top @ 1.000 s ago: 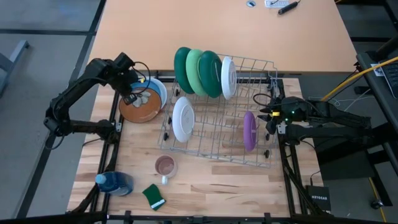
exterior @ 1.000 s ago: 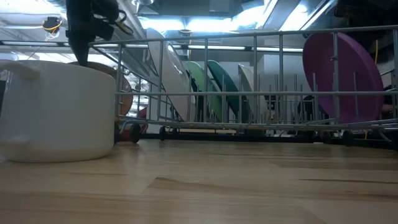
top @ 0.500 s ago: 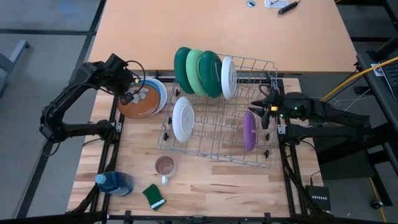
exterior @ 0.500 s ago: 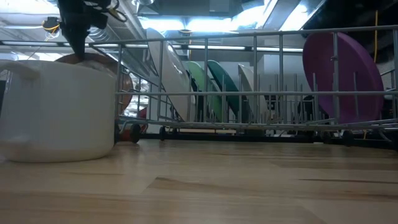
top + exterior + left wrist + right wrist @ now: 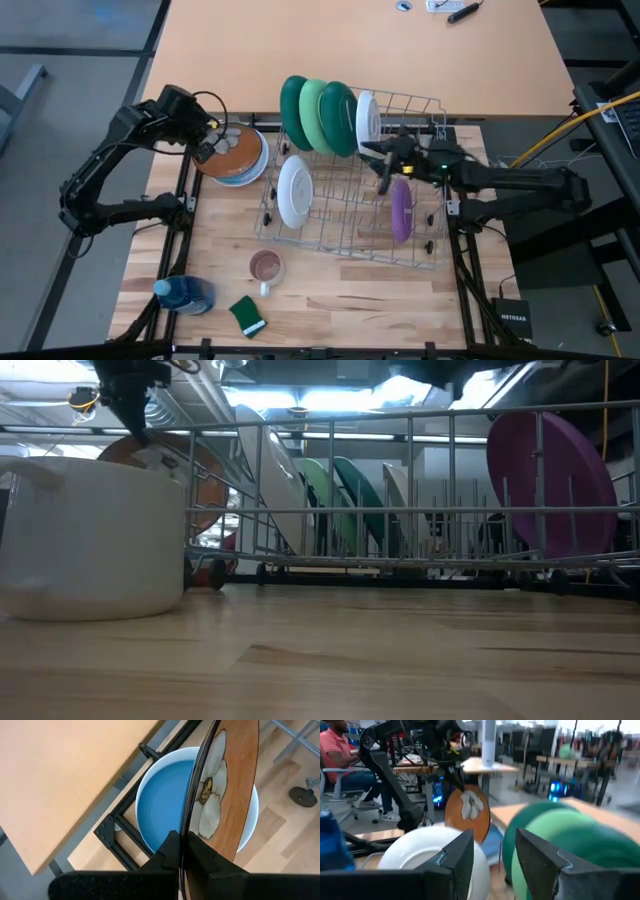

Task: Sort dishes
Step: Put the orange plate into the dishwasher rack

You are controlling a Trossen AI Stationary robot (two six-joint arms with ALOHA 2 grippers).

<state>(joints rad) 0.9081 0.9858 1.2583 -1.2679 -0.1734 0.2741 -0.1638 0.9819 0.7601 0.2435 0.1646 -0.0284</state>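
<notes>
My left gripper [image 5: 207, 143] at the table's left is shut on a brown plate with a white flower [image 5: 233, 152], which stands tilted over a blue plate [image 5: 256, 165] lying flat on the table. My right gripper [image 5: 384, 163] hovers open and level above the wire rack [image 5: 345, 235], pointing toward the table's left, near the purple plate [image 5: 400, 210]. Three green plates [image 5: 318, 115] and two white ones [image 5: 295, 190] stand on edge between the rack's wires. In the right wrist view the open fingers [image 5: 462, 855] frame a white plate [image 5: 420, 852] and green plates [image 5: 555, 835]. My left gripper pinches the brown plate's rim [image 5: 188, 827] between its two fingers, one finger on each face. The fingers come slanting down from the table's left. The plate is tipped up steeply over the blue plate [image 5: 160, 800]; whether its lower edge touches that plate I cannot tell.
A small mug [image 5: 265, 267], a blue bottle [image 5: 185, 293] and a green sponge [image 5: 246, 316] sit on the near part of the table. In the low view the mug [image 5: 90, 535] fills the left foreground. People sit in the room beyond.
My left gripper has risen a little and tipped, lifting the brown plate by its rim higher over the blue plate. My right gripper has gone toward the table's left, out over the rack, and swung up to level, staying open.
</notes>
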